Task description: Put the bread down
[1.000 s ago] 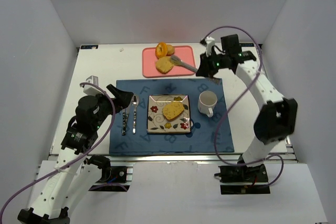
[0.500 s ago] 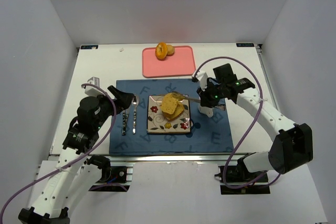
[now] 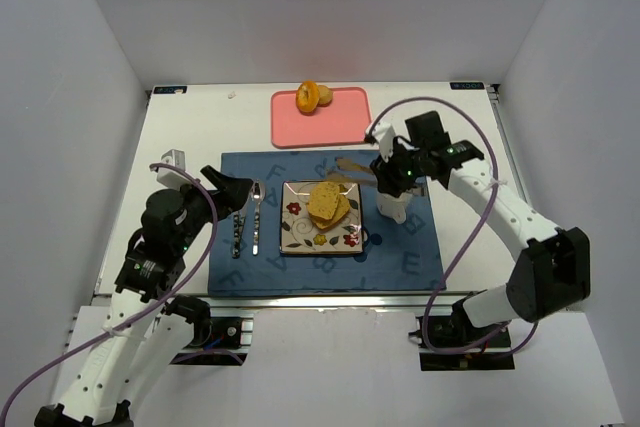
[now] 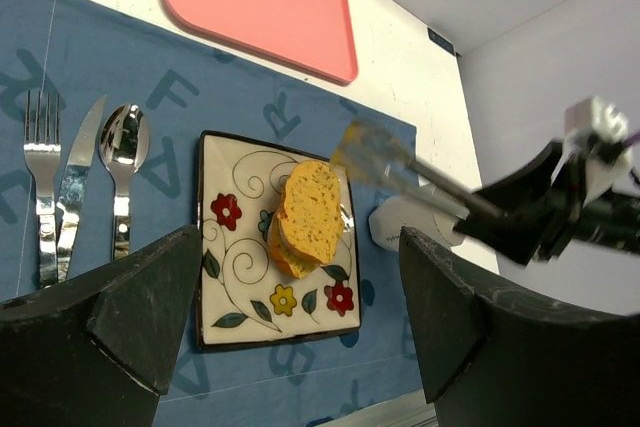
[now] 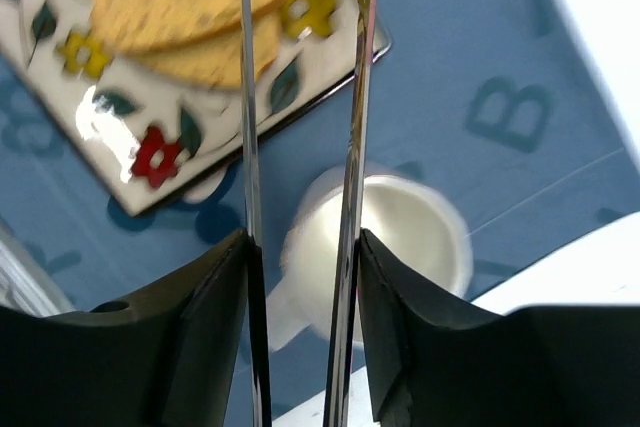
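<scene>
Two toasted bread slices (image 3: 328, 205) lie stacked on the flowered square plate (image 3: 298, 232), seen closer in the left wrist view as bread slices (image 4: 310, 212). An orange ring roll (image 3: 308, 95) stays at the pink tray's far left. My right gripper (image 3: 392, 172) holds metal tongs (image 3: 352, 169), whose spread, empty blades (image 5: 247, 97) hover just right of the slices, above the plate's corner. My left gripper (image 3: 228, 187) hangs open and empty over the mat's left side.
A white mug (image 3: 392, 205) stands right under the right gripper, beside the plate. Fork, knife and spoon (image 4: 75, 187) lie left of the plate on the blue mat (image 3: 400, 257). The pink tray (image 3: 335, 122) sits behind the mat.
The right arm carried a slice in the tongs from the pink tray to the plate and laid it on the first slice. The tongs then spread. The left arm stayed still.
</scene>
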